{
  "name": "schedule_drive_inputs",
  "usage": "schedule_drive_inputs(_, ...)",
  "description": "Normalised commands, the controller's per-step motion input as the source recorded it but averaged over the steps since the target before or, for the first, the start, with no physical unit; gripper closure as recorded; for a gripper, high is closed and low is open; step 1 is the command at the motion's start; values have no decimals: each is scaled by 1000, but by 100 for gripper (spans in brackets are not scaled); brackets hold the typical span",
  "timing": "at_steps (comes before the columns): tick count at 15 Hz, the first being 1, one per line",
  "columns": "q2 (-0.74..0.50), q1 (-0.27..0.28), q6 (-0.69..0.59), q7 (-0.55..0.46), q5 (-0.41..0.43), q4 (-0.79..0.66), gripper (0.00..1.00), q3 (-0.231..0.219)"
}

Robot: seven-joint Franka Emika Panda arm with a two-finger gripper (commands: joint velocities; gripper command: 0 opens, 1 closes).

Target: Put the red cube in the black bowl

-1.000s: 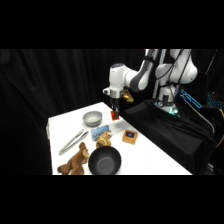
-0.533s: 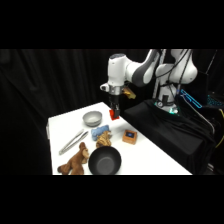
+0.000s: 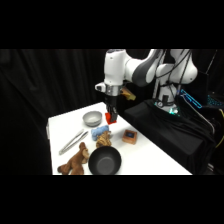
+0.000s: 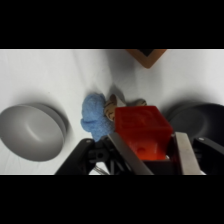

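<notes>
A white robot arm is holding the red cube [image 4: 142, 130] aloft over the white worktop [image 3: 145, 155], the gripper [image 4: 146, 150] clenched on it, with one metal finger [image 4: 126, 150] pressing each side of the block in the wrist view. In the side view the cube [image 3: 111, 118] is hanging clear of the surface, near the far edge of the worktop and just beside the grey metal bowl [image 3: 92, 118], which is sitting at about nine o'clock from it. The black bowl [image 3: 104, 161] is waiting at the near edge, at roughly six o'clock from the gripper [image 3: 111, 119] and well apart from it, with a blue plush toy and a small brown toy [image 3: 103, 140] lying on the worktop between the two. The wrist camera is showing the same layout turned: the black bowl [image 4: 200, 120] is peeking in at three o'clock of the cube, the grey bowl [image 4: 31, 131] is lying at nine o'clock, and the blue toy is sitting just beyond the fingers. A brown wooden block [image 3: 130, 136], a pair of tongs [image 3: 72, 141] and a brown plush animal [image 3: 75, 162] are also resting on the worktop. By the look of it, the carry is under way and the move ahead is a sweep toward the near edge, over the blue toy, before the cube can be lowered into the dark dish.
</notes>
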Motion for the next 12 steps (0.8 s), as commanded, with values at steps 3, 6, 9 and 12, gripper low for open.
schedule_drive_inputs(3,269,77,-127,8,144,428,75,113)
schedule_drive_inputs(6,258,98,-158,26,124,419,75,70)
schedule_drive_inputs(9,226,97,-172,24,122,382,75,43)
schedule_drive_inputs(12,235,92,-96,25,92,343,75,24)
